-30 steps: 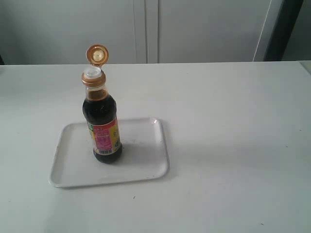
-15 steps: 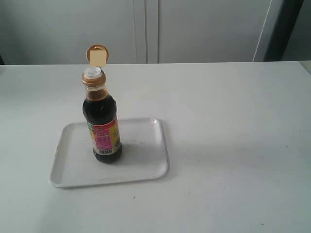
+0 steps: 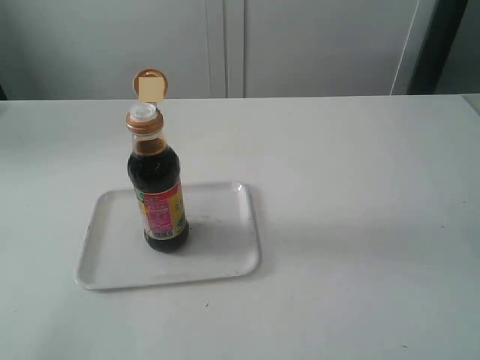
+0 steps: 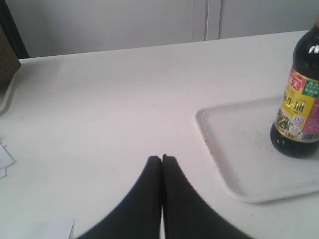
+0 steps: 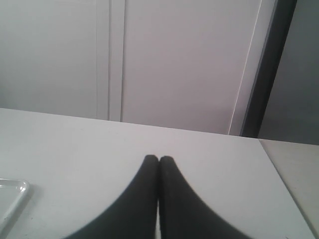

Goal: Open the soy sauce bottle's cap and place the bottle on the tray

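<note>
Exterior view, soy sauce bottle (image 3: 158, 191) upright on tray (image 3: 225, 259), cap (image 3: 149, 85) open, both jaws together.

Soy sauce bottle (image 4: 299, 107) neck and cap beyond left wrist view's edge.

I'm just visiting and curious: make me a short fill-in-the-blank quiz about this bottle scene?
1. The soy sauce bottle stands upright on the white ____.
2. Its orange cap is flipped ____.
3. The left claw is ____, holding nothing.
4. The right claw is ____ too.

Missing words: tray; open; shut; shut
</note>
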Robot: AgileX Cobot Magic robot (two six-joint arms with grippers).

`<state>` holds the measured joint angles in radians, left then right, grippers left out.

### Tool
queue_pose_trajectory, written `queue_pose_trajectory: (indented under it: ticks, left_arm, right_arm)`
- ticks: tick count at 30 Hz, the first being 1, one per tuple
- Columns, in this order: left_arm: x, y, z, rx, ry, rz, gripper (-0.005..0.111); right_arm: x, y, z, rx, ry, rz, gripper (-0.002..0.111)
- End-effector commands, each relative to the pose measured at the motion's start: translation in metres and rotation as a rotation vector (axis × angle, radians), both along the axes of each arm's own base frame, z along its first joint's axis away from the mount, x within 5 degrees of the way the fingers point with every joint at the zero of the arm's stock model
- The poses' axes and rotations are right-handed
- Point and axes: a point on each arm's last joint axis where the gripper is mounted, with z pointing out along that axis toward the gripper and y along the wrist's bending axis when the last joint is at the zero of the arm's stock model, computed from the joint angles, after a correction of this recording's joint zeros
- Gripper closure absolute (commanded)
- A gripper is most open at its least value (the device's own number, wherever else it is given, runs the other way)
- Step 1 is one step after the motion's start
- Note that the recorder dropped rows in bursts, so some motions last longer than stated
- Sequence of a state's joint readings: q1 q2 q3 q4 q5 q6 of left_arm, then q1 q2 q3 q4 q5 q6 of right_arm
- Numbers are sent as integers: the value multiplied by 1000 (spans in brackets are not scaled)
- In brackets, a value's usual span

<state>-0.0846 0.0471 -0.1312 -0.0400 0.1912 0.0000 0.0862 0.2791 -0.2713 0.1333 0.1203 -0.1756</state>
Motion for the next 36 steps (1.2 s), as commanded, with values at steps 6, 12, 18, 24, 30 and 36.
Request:
queue_pose_trajectory:
  ticks: [6,12,18,24,30,36]
  left_arm:
    - [2,0,-27,-17,-10,10,107]
    - [2,0,-33,-28,-6,11,107]
    - [1,-1,-38,-55,56,1,107]
    - [-1,-2,-44,-42,121,-8,107]
    - [-2,-2,-45,-41,129,-9,107]
    - [-2,-2,-45,-41,129,-9,107]
  right_arm:
    - [-1,-1,0,-6,-13,-7,108]
    - [-1,-1,0,-2,-12,-7,108]
    - [-1,-1,0,13,-13,-8,108]
    - [-1,-1,0,13,-13,-8,108]
    - [-1,-1,0,13,-13,-8,108]
    - [-1,-1,0,13,-13,-8,108]
